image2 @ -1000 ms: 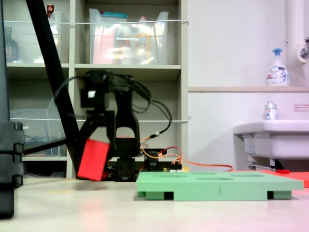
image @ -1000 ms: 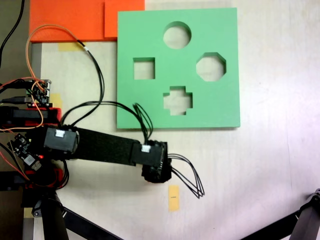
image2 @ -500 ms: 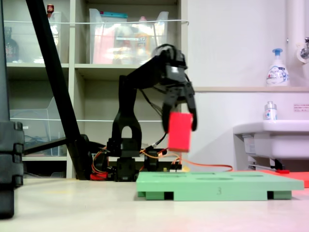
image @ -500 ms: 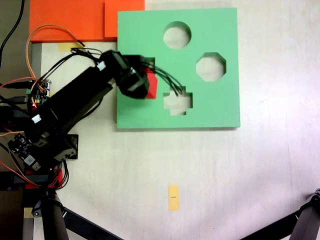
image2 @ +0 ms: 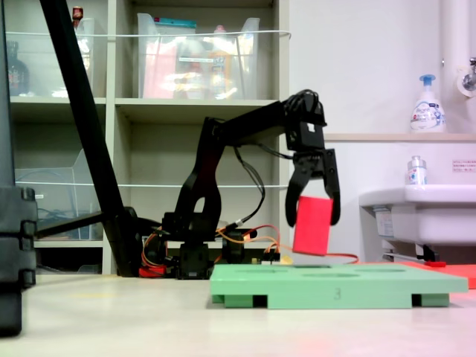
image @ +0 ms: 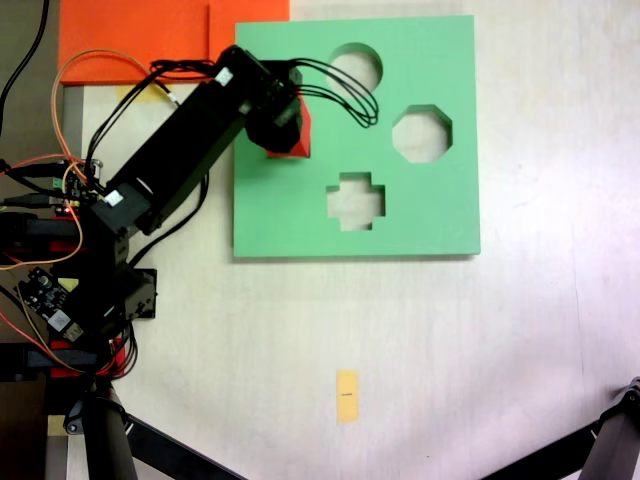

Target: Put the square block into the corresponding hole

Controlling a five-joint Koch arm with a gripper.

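Hand (image2: 313, 216) is clamped on the square block (image2: 312, 224), its two fingers (image2: 332, 187) gripping the red cube from above on either side. In the second exterior view the block hangs slightly tilted, clear of the green foam board (image2: 338, 284), with a small gap between its lower edge and the board's top face. In the first exterior view the hand (image: 278, 118) covers most of the block (image: 297, 137), and only a red sliver shows at the place of the board's square cutout, which is hidden beneath; whether the block is exactly lined up with it cannot be told. The cross-shaped cutout (image: 355, 200), octagonal cutout (image: 421, 134) and round cutout (image: 358, 72) of the board (image: 440, 215) lie open. A yellow paper strip (image: 347, 396) lies on the surface (image: 520, 350), well apart from the board.
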